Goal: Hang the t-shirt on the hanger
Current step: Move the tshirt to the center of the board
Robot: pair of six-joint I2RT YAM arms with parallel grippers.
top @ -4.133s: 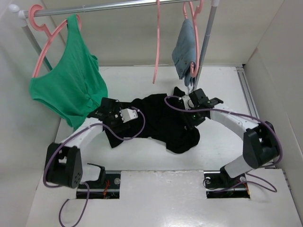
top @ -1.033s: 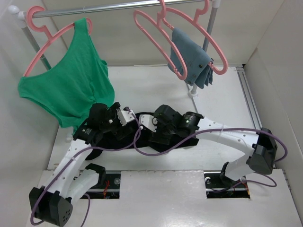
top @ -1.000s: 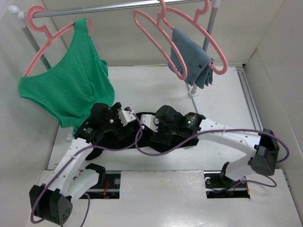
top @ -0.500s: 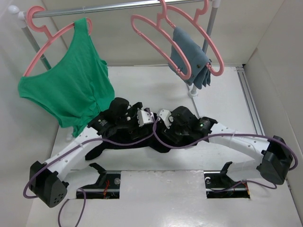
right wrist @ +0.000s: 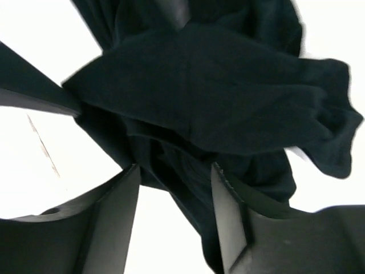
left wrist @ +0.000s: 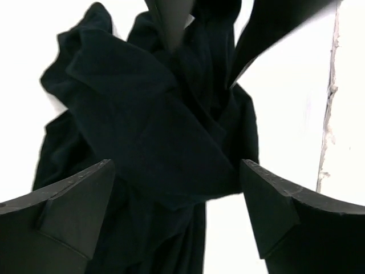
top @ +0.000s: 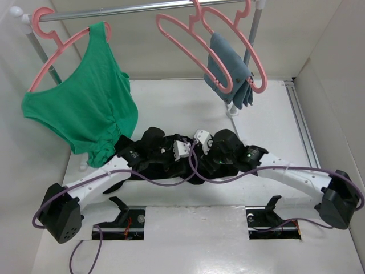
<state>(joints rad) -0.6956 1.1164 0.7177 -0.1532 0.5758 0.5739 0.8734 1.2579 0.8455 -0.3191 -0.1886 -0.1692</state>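
Note:
The black t-shirt (top: 165, 171) lies crumpled on the white table, mostly hidden under both wrists in the top view. My left gripper (top: 174, 161) hovers over it, open wide; in the left wrist view (left wrist: 177, 211) the bunched cloth (left wrist: 148, 125) lies below and between the fingers. My right gripper (top: 210, 161) is close beside it, open; in the right wrist view (right wrist: 171, 214) a fold of the shirt (right wrist: 217, 91) hangs between its fingers. The empty pink hanger (top: 191, 40) hangs on the rail at the back, apart from both grippers.
A green tank top (top: 80, 103) hangs on a pink hanger at the back left, its hem near the left arm. A grey-blue cloth (top: 231, 68) hangs on another pink hanger by the rack's right post (top: 251, 43). White walls enclose the table.
Both wrists have come close together over the bunched shirt. The empty hanger has swung slightly. Since four seconds ago the shirt has been gathered from spread into a heap.

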